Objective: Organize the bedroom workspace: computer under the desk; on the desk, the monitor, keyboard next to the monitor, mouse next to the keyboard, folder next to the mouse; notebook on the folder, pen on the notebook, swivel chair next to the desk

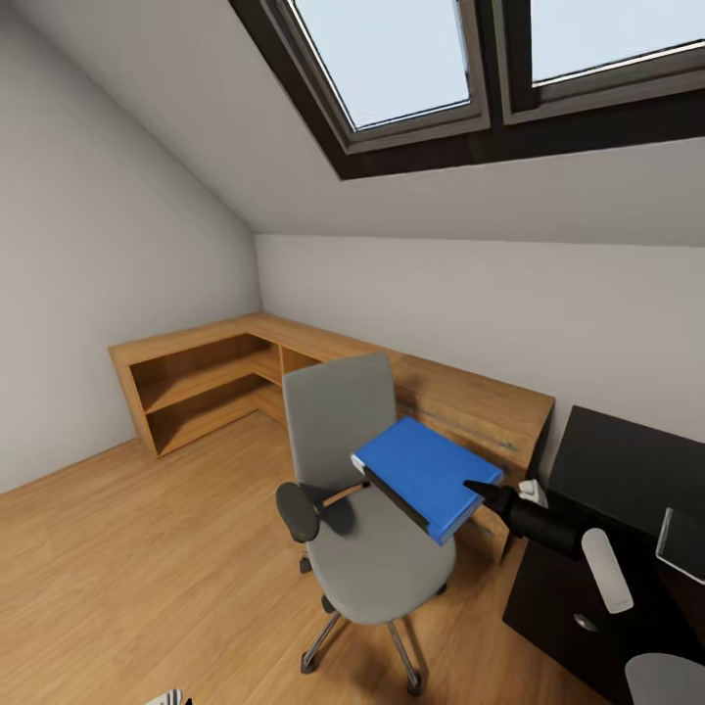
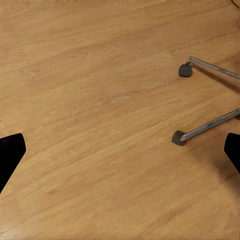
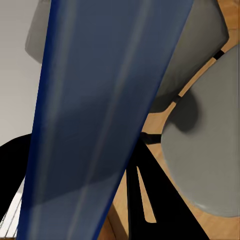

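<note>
Now the right gripper has its jaws clamped on one corner of the folder, held above the swivel chair; I think it could tilt and slip. The left jaws stand apart.

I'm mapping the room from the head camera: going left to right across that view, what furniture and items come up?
Wooden shelf unit → swivel chair → folder → right gripper → desk.
</note>
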You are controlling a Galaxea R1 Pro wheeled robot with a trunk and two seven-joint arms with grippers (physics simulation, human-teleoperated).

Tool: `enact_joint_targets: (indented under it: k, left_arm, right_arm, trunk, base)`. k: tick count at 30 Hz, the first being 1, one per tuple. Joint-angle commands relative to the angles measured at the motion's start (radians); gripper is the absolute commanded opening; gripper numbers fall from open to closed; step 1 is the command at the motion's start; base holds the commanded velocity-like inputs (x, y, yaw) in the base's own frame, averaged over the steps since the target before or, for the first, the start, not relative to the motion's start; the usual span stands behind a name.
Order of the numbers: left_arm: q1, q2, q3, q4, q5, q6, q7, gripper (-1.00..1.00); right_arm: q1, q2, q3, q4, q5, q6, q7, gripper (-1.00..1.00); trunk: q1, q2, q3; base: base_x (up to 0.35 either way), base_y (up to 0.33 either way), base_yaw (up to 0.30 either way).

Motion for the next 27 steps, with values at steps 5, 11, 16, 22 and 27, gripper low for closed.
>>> enact_joint_targets:
  k: [5,11,16,22,27]
  left_arm:
    - [-0.001,0.001,-0.001,0.000,0.009,-0.003,0.003,1.00]
    - [-0.001,0.001,0.002,0.000,0.009,-0.004,0.003,1.00]
    - [-0.001,0.001,0.002,0.084,0.011,-0.046,0.003,1.00]
    - [-0.001,0.001,0.001,0.151,0.010,-0.103,0.003,1.00]
    - [-0.001,0.001,0.001,0.161,0.009,-0.109,0.001,1.00]
  right_arm:
    - [-0.001,0.002,-0.001,0.005,0.001,-0.013,0.010,-1.00]
    - [-0.001,0.005,-0.001,0.006,-0.006,-0.017,0.017,-1.00]
    - [-0.001,0.005,-0.001,0.006,-0.015,-0.018,0.016,-1.00]
    - [-0.001,0.005,-0.001,0.006,-0.017,-0.018,0.016,-1.00]
    - [-0.001,0.004,-0.001,0.006,-0.016,-0.019,0.015,-1.00]
  trunk:
    - [-0.019,0.035,0.015]
    - [-0.042,0.077,0.033]
    - [-0.061,0.112,0.049]
    - [-0.084,0.154,0.068]
    - [-0.088,0.161,0.072]
  base:
    - [0.000,0.000,0.000]
    - [0.000,0.000,-0.054]
    - [0.000,0.000,-0.044]
    - [0.000,0.000,-0.161]
    - [0.000,0.000,-0.255]
